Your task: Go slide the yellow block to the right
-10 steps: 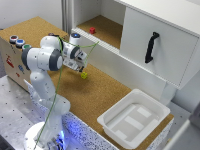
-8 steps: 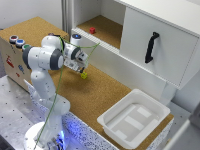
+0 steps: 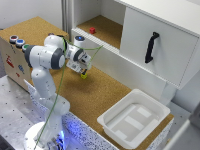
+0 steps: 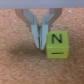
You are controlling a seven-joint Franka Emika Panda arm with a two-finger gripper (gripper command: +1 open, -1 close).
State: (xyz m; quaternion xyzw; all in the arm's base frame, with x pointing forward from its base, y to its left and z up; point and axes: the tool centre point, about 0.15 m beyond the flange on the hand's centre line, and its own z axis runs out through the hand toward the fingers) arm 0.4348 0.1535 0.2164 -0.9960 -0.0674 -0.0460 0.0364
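The yellow block (image 3: 84, 76) is a tiny yellow-green cube on the cork tabletop, just below my gripper (image 3: 82, 69). In the wrist view the block (image 4: 57, 44) shows a black letter N on its top face. My gripper (image 4: 40, 44) is shut, with nothing between its fingers. The fingertips hover above the cork, right at the block's left side.
A white tray (image 3: 113, 127) sits at the front right of the cork table. Behind the gripper is an open cabinet shelf with a small red block (image 3: 92, 30). The white cabinet door has a black handle (image 3: 151, 46).
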